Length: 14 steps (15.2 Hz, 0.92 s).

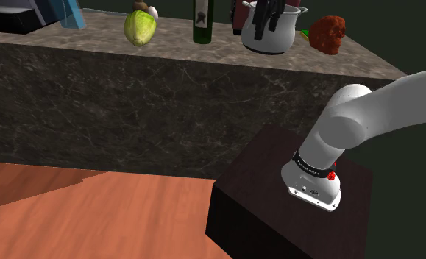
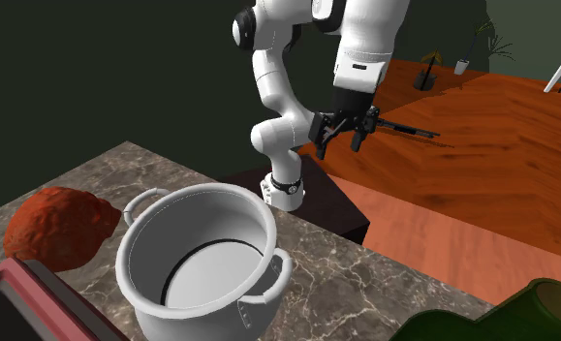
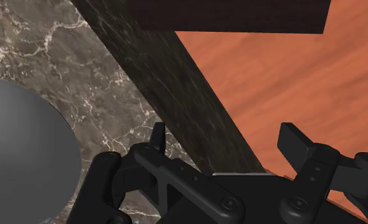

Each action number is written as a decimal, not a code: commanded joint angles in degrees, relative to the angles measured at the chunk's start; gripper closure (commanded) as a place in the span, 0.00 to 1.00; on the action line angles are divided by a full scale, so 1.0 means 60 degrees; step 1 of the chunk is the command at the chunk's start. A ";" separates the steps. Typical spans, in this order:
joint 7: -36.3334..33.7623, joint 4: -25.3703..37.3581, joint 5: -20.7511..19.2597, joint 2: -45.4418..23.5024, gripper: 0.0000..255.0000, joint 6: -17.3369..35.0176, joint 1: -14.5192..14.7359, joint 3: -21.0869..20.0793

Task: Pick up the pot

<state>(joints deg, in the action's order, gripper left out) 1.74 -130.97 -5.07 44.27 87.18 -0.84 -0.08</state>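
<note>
The pot (image 2: 205, 262) is light grey with two loop handles and stands upright and empty on the dark marbled counter (image 2: 356, 281). In the shoulder view the pot (image 1: 277, 38) is at the counter's far end, partly hidden by my black gripper (image 1: 267, 28). My gripper (image 2: 343, 136) hangs in the air, higher than the pot and off to its side over the counter's edge, open and holding nothing. In the wrist view the fingers (image 3: 158, 137) stand wide apart around the gripper (image 3: 227, 140), with the pot's grey curve (image 3: 23, 153) off to one side.
A red lumpy object (image 2: 60, 228) lies close beside the pot. A dark bottle (image 1: 202, 22) and a green round object (image 1: 140, 28) stand further along the counter. The dark stand (image 1: 277, 206) sits below the counter's front, on an orange wooden floor (image 1: 93, 217).
</note>
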 commanded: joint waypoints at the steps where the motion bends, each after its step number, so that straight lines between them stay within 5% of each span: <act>1: 0.0000 0.0000 0.0000 0.0000 0.00 0.0000 0.0000 0.0000; 14: 0.2224 0.3471 -0.0416 -0.3598 0.00 0.0172 -0.0585 0.2311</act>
<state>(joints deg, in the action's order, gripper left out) 13.90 -112.24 -7.71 24.76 88.24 -4.14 12.68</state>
